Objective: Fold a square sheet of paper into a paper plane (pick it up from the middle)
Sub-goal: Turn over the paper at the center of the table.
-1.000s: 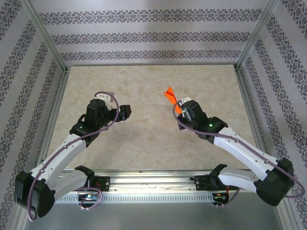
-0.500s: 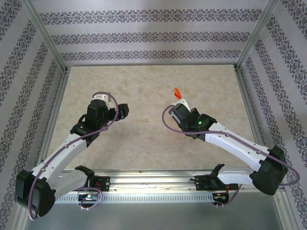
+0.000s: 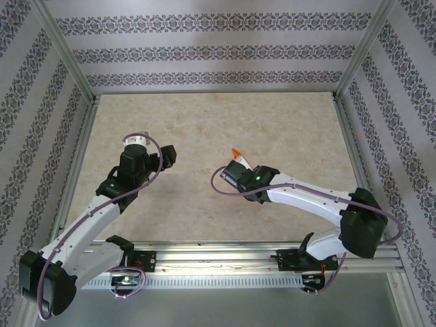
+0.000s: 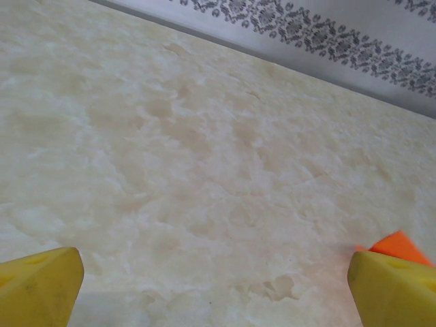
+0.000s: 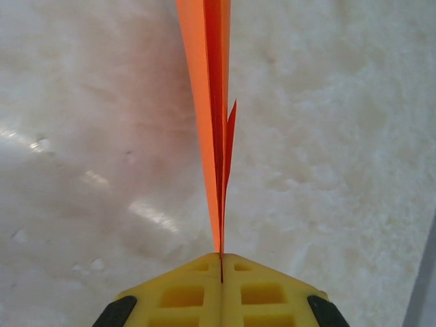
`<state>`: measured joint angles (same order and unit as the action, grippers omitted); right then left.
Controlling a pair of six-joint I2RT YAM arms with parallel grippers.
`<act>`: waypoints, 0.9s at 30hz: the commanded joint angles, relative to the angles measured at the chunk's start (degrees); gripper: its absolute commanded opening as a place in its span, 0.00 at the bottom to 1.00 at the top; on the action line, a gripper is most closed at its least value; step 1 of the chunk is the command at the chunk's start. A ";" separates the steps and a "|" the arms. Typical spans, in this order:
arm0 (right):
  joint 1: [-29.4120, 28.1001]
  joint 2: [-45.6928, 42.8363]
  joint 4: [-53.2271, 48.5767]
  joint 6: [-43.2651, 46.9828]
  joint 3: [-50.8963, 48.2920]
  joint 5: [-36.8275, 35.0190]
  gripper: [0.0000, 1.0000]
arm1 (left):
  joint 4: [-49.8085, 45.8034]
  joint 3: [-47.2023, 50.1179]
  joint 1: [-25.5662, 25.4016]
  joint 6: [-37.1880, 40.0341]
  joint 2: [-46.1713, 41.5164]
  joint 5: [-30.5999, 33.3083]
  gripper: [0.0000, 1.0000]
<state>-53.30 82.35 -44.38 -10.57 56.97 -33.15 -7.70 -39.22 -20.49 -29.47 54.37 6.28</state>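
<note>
No legible text, labels or numbers anywhere.

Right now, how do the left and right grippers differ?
The left gripper is open, its fingers wide apart; the right gripper is shut. The left gripper holds nothing; the right gripper pinches the orange plane, seen edge-on. Both have yellow fingers and hang over the marbled table.

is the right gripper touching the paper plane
Touching. The right wrist view shows the right gripper shut, its yellow fingers pressed together with the orange paper plane pinched in the seam between them.
</note>
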 commanded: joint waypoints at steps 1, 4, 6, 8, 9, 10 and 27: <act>-2.07 2.76 -1.11 -0.94 1.86 5.35 0.01 | -2.29 0.66 0.69 -1.80 -1.67 3.03 1.00; -2.56 6.07 -1.32 -1.11 3.27 9.95 0.03 | -3.15 0.65 0.80 -1.82 -2.41 3.34 0.99; -2.83 7.95 -1.32 -1.38 3.94 11.37 0.04 | -3.87 0.61 0.88 -1.97 -2.60 3.68 0.99; -3.10 9.33 -1.17 -1.60 4.49 13.55 0.07 | -4.07 0.73 0.96 -1.99 -2.97 3.79 0.99; -3.13 9.62 -1.03 -1.73 4.76 15.01 0.08 | -4.03 0.86 0.91 -2.07 -3.12 3.77 0.99; -3.13 9.63 -0.30 -1.81 4.92 17.09 0.09 | -3.91 1.04 0.91 -2.21 -3.21 3.74 1.00; 20.04 -3.43 38.83 -29.53 -16.14 57.77 0.25 | 1.00 -1.86 1.15 -4.34 6.93 -15.99 0.84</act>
<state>-35.77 77.97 -17.63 -29.23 45.21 12.53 -9.47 -39.20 -20.10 -32.12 59.70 -2.94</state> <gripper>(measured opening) 0.259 0.854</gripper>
